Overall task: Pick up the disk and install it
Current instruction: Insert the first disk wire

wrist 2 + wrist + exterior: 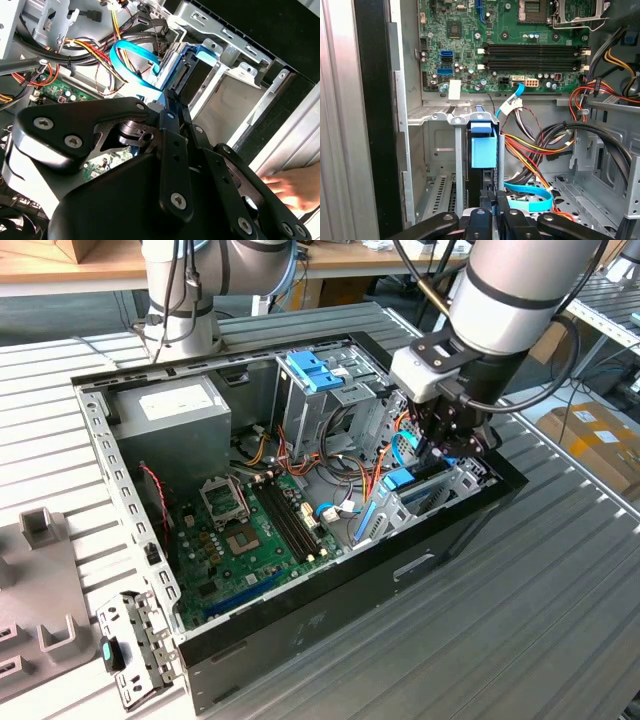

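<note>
Gripper (493, 204), jaws narrow and nearly together, sits over the disk (484, 145) standing in the drive cage (436, 118). Seating probably needs square pressure along the cage's guides, without tilting.

This is a robotics lab or workshop. In the exterior view, an open computer case (300, 640) lies on a ribbed metal workbench (540, 620), with a robot arm's base (180, 310) mounted at eleven o'clock. Wooden benches (60, 275) run across twelve o'clock. A labelled cardboard box (595, 435) sits at three o'clock, and grey moulded fixtures (40, 630) lie at eight o'clock.
</note>
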